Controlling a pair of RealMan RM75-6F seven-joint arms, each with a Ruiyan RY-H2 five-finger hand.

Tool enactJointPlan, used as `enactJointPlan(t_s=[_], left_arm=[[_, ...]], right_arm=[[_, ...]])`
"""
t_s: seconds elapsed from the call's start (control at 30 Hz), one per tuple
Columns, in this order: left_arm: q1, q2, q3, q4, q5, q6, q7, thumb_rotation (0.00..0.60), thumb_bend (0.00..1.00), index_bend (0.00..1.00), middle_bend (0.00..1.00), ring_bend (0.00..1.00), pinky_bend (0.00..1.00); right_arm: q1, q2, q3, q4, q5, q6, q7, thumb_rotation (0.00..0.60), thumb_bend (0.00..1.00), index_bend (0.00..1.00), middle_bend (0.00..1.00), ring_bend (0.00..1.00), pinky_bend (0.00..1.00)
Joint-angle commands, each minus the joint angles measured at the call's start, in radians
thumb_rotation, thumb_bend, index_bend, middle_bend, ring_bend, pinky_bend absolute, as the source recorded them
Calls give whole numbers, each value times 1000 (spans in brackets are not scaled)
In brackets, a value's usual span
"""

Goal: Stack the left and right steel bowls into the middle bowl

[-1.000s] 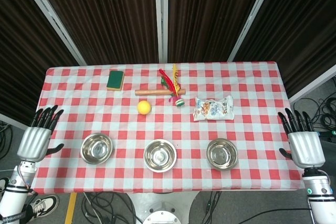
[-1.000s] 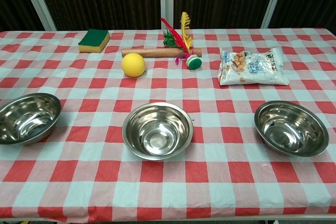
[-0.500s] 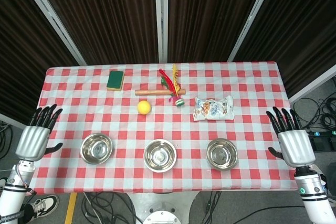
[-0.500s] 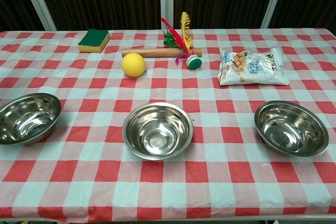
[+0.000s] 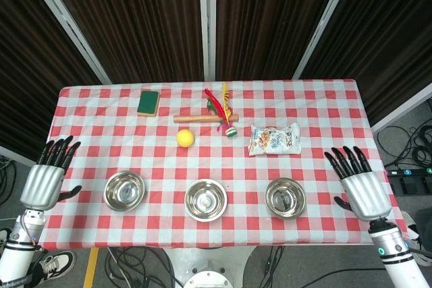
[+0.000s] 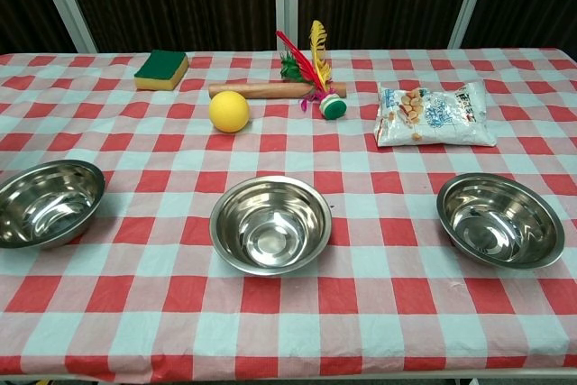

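left hand [image 5: 44,180]: at the table's left edge, well left of the middle bowl, palm down, fingers straight and spread, holding nothing; only the head view shows it.
left bowl [image 5: 124,190]: upright on the red-checked cloth [image 5: 317,116], left of the middle bowl and apart from it, nothing in it.
sponge [image 5: 148,102]: green and yellow, far behind the middle bowl and to its left, near the table's back edge.
yellow ball [image 5: 185,138]: behind the middle bowl, slightly to its left.
wooden stick [image 5: 196,119]: lying crosswise behind the middle bowl, just beyond the ball.
middle bowl [image 5: 205,199]: upright near the front edge, between the other two bowls, nothing stacked in it.
shuttlecock [image 5: 223,111]: red, yellow and green feathers, behind the middle bowl, its green base at the stick's right end.
snack packet [image 5: 274,139]: lying flat behind and to the right of the middle bowl.
right bowl [image 5: 285,197]: upright, right of the middle bowl and apart from it, nothing in it.
right hand [image 5: 358,181]: over the cloth's right side, right of the right bowl and not touching it, fingers straight and spread, holding nothing.
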Motion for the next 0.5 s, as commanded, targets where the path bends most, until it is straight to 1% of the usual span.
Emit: enactJointPlan(t_s=[0.03,0.17,0.3,0.5], left_arm=[[3,4,0,-7,2,5,3,600,0,64,0,9,85],[8,14,2,-15,1,8,-2,600,0,64,0,9,85],[9,34,8,-28,2,-3,-29,600,0,64,0,9,85],[13,49,14,-31,6,-4,-61,597,0,64,0,9,85]], right_arm=[[-4,-27,-34,-14,-32,-18,-44,600,0,0,89,2,5],[-7,-60,-64,-19,-57,-40,-95,600,0,28,144,56,86],[-4,-96,-81,-11,-68,-66,-131,600,0,97,207,131,158],[-3,-138,-99,-11,-49,-113,-200,600,0,129,227,140,166]])
